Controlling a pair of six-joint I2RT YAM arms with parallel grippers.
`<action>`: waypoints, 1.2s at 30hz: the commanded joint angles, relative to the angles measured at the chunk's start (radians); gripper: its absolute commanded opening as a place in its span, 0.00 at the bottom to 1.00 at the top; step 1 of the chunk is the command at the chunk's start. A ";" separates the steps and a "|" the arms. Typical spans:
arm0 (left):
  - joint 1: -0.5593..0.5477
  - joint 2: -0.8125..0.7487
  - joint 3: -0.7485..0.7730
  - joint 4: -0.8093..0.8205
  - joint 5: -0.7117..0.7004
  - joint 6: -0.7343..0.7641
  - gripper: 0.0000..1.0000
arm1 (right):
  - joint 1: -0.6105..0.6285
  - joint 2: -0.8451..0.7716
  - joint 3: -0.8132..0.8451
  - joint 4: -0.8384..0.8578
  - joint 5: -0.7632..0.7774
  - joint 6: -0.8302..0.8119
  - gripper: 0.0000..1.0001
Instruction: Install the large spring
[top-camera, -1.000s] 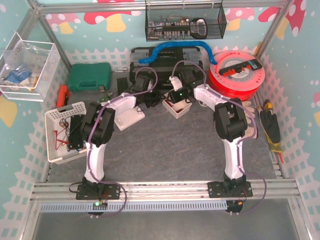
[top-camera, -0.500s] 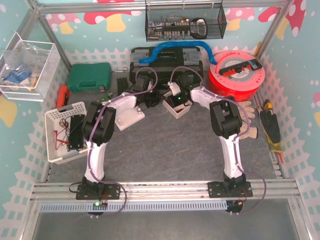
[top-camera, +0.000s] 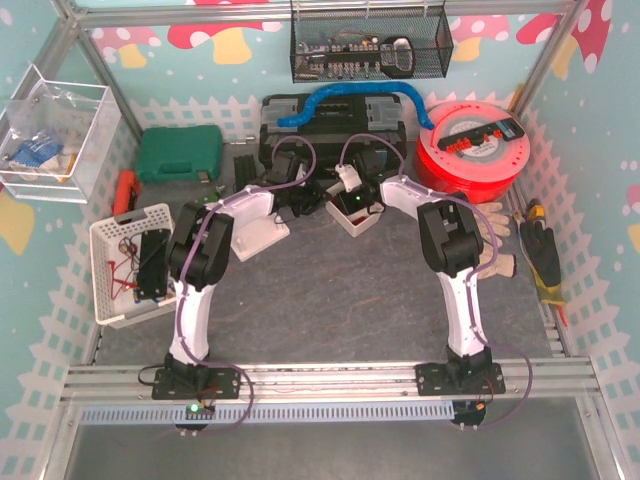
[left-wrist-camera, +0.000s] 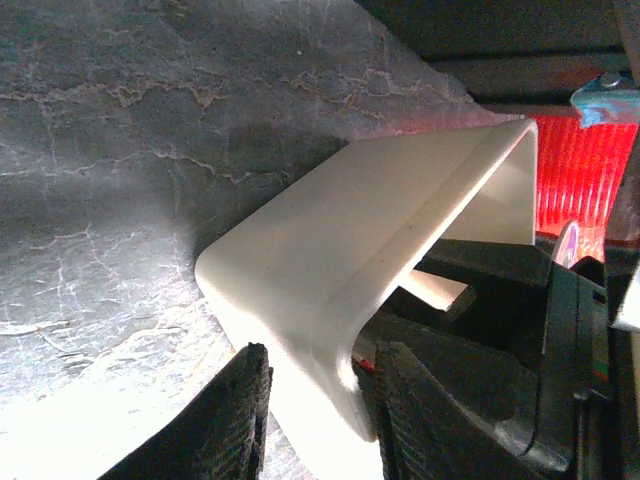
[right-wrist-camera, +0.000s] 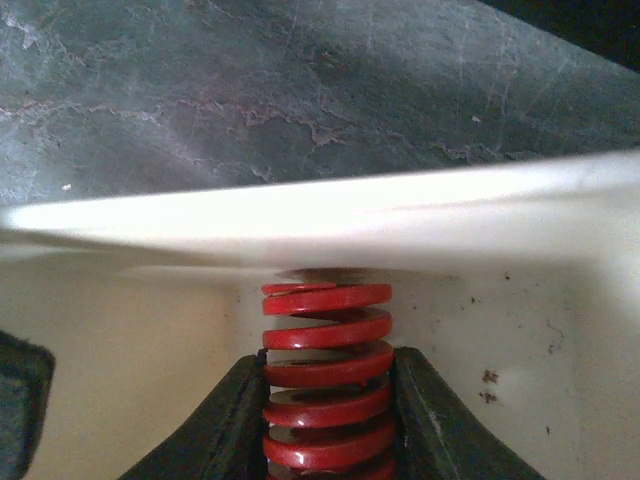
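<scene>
The large red spring stands between my right gripper's fingers, its top end pressed against the inner wall of a small white open housing. The right gripper is shut on the spring. In the top view the housing sits at the back middle of the mat, and both grippers meet there: the right from the right, the left from the left. In the left wrist view my left gripper straddles the housing's curved white wall and is part open. A bit of red shows beside its right finger.
A white block lies just left of the housing. A black toolbox stands behind it, a red cable reel at the back right, gloves at the right, a white basket and a green case at the left.
My right arm has moved down and brought the spring into the white housing. The left arm has stayed at the housing.
</scene>
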 joint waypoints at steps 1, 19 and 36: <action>-0.001 -0.020 0.025 -0.038 0.003 0.022 0.36 | 0.003 -0.051 -0.024 -0.029 0.049 -0.013 0.10; 0.164 -0.352 -0.138 -0.090 0.112 0.256 0.61 | 0.044 -0.415 -0.213 0.183 -0.054 -0.181 0.00; 0.165 -0.495 -0.221 -0.038 0.356 0.231 0.59 | 0.200 -0.422 -0.198 0.343 -0.082 -0.310 0.00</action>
